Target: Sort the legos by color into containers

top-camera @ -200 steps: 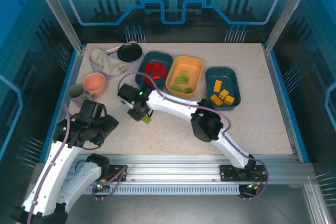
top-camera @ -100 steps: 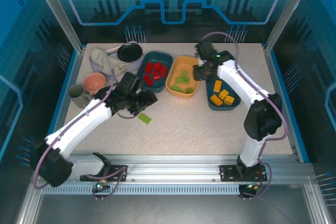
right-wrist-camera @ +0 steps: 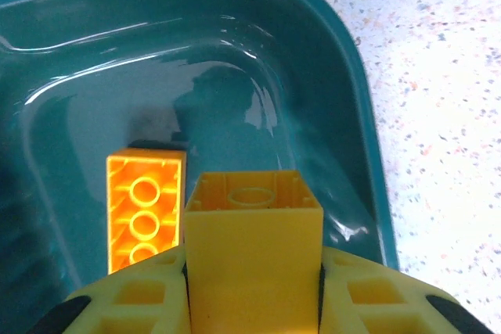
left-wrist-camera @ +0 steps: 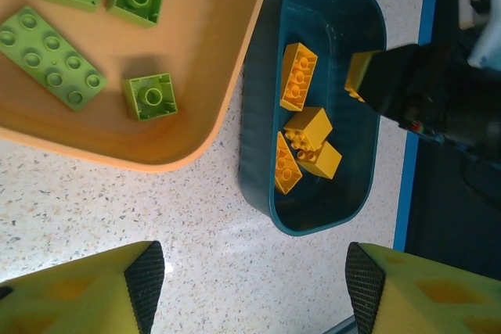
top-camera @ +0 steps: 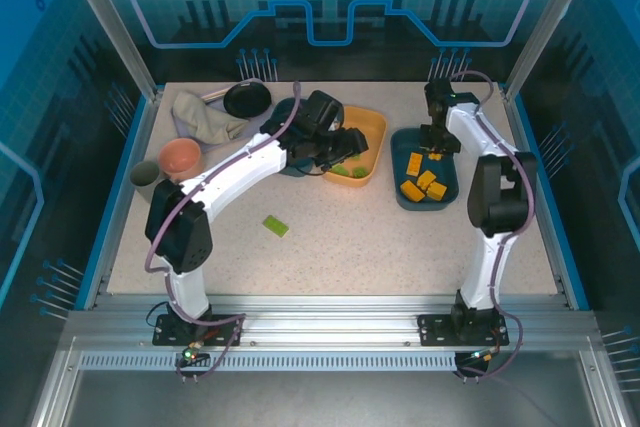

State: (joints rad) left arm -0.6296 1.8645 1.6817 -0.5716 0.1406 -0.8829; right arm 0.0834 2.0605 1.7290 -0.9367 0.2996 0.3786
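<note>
Right pincer (right-wrist-camera: pixel 252 291) clenches a small orange-yellow plastic brick (right-wrist-camera: pixel 252 224) by its flat sides above the dark teal plastic tub (right-wrist-camera: pixel 235 52); it looks light, rigid, slick. Left pincer (left-wrist-camera: pixel 254 275) gapes empty near that tub.

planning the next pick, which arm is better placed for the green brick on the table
Left. The left gripper is open, empty and nearer the green brick; the right gripper is shut on a yellow brick over the teal tub.

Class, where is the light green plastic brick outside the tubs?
Top view: the light green brick lies on the table, left of centre, nearer us than the yellow-orange tub.
</note>
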